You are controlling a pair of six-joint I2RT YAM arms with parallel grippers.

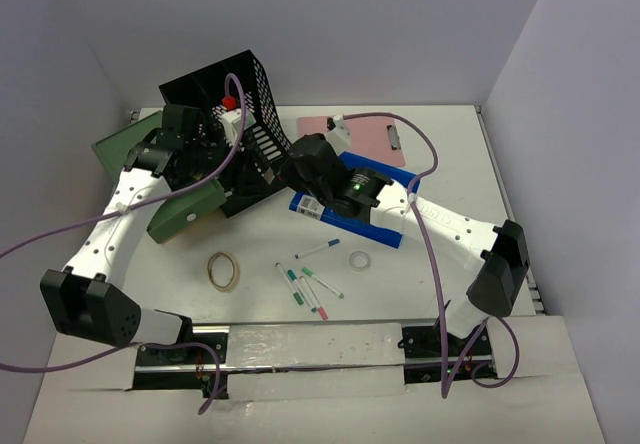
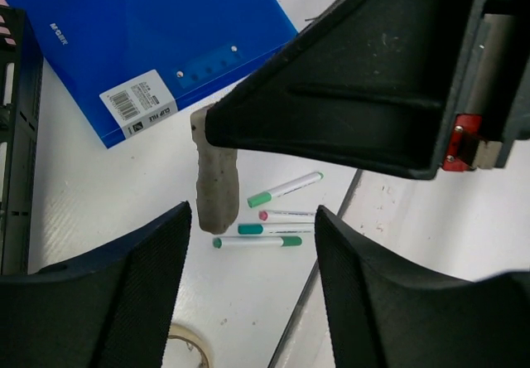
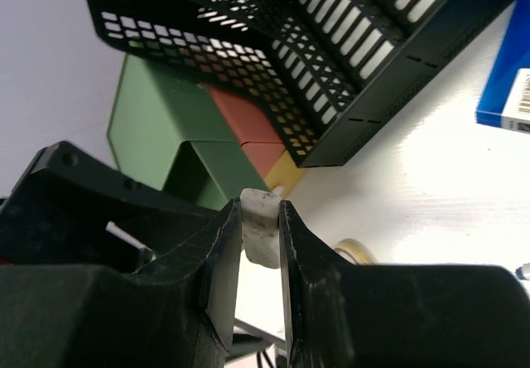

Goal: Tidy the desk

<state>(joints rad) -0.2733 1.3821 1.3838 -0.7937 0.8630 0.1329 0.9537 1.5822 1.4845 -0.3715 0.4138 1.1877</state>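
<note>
The right claw is clamped on a small off-white block. The block is pinched between both pads, and in the left wrist view much of its length sticks out past the tips. The left claw is seen with its fingers apart and nothing gripped. The block hangs at the mouth of that gap, closer to one finger; whether it touches cannot be told. The white worktop lies beneath both claws. Beyond the open left claw, through the gap, a few green-capped markers are seen lying on the worktop. A blue clip file lies further out past them, and part of a tape roll shows close under the same claw. Past the tips of the right claw, a black mesh tray is seen tilted. A green file holder with red and yellow parts sits beside the tray. A pink clipboard lies on the worktop beyond the right claw's wrist, near the back wall.
</note>
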